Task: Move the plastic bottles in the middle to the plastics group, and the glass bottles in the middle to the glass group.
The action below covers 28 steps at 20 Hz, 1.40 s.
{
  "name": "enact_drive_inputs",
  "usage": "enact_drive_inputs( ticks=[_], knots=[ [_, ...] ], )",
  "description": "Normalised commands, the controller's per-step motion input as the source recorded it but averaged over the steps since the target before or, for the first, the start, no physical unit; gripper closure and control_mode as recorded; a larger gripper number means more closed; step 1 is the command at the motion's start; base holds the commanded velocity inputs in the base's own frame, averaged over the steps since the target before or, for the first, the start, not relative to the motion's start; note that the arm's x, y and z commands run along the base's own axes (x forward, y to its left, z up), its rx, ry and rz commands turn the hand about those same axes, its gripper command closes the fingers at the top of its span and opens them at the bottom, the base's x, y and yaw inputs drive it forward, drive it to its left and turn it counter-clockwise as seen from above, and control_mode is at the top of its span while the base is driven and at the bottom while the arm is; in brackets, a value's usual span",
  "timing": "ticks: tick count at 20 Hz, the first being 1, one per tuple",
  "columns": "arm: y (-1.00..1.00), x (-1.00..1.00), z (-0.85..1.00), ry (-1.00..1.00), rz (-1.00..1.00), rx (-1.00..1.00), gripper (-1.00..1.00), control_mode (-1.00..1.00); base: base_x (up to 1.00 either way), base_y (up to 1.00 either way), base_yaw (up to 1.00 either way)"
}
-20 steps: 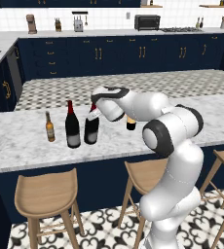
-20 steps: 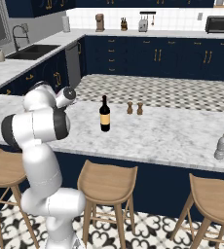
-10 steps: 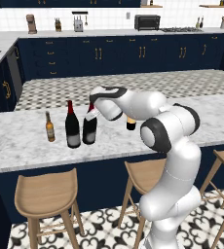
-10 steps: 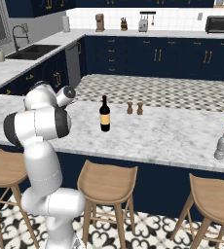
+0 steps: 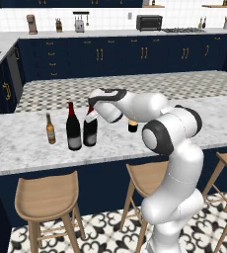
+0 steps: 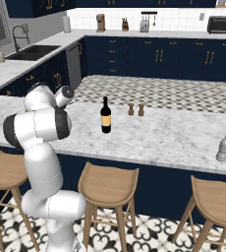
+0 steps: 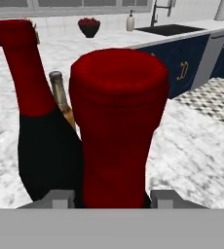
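While clamped on red-foil wine bottle [image 5: 90,129], gripper [image 5: 91,114] keeps it upright beside second wine bottle [image 5: 73,128], amber beer bottle [image 5: 50,129] nearby.

Two base views behind the arm, looking forward and down, sharing the marble counter [image 5: 21,148], hand view close on a red-topped wine bottle [image 7: 116,131]

glossy white rounded arm segments [image 5: 177,163], dark grey rings at joints, bulbous elbow; hand [image 5: 93,116] white with dark trim, small grey finger tips [image 7: 60,198].
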Motion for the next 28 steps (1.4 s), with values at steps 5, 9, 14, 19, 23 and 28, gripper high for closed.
enact_drive_inputs(
  ticks=[5,9,14,19,23,28],
  knots=[
    [-0.01,0.02,0.03,0.0,0.01,0.0,-1.0,-1.0,0.0,0.0,0.0],
    [-0.03,0.0,0.26,0.0,0.03,0.0,-1.0,-1.0,0.0,0.0,0.0],
    [-0.12,-0.03,0.48,0.0,0.01,0.0,-1.0,-1.0,0.0,0.0,0.0],
    [-0.36,-0.1,0.65,0.03,0.0,0.0,-1.0,-1.0,0.0,0.0,0.0],
    [-0.53,-0.1,0.75,0.13,-0.02,-0.03,-1.0,-1.0,0.0,0.0,0.0],
    [-0.75,-0.06,0.7,0.19,-0.09,-0.07,-1.0,-1.0,0.0,0.0,0.0]
  ],
)
